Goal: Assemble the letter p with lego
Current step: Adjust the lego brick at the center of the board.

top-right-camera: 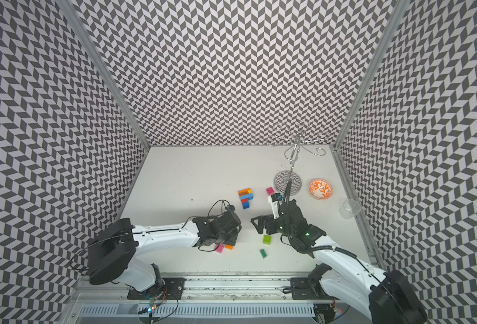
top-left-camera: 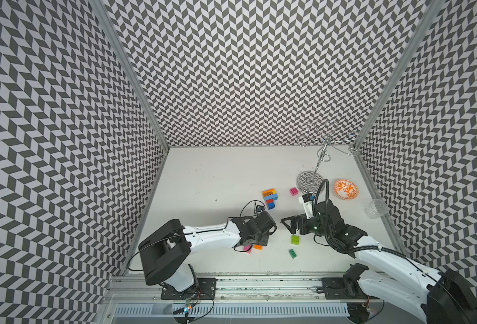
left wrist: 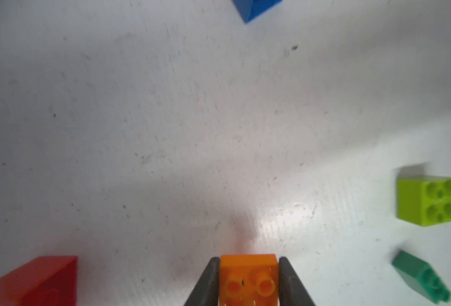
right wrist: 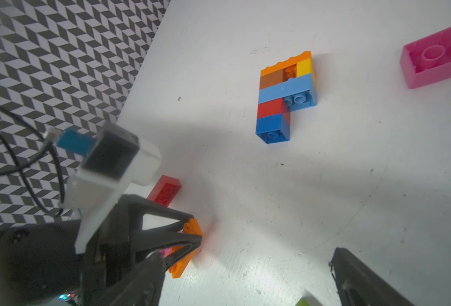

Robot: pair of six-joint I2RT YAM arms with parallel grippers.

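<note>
The left end effector (left wrist: 248,265) is closed narrowly on an orange brick (left wrist: 248,280), with one finger against each side face and the studs toward the wrist camera. Whether this brick touches the surface (top-left-camera: 209,196) cannot be determined. The right end effector (top-left-camera: 289,225) is spread wide and holds nothing. It sits to the right of the left one, with a clear gap between them.

The partly built letter (top-left-camera: 270,198) lies flat near the centre of the surface, farther away than both end effectors. It has an orange row at the far end, brown and yellow next, a light blue row, then red and blue forming the stem.

Loose lego:
- a pink brick (top-left-camera: 294,191), hollow side up, right of the letter
- a lime brick (top-left-camera: 295,239) and a green brick (top-left-camera: 293,253), nearer than the right end effector
- a red brick (right wrist: 164,193) and a second pink brick (top-left-camera: 247,248), beside the left end effector
</note>
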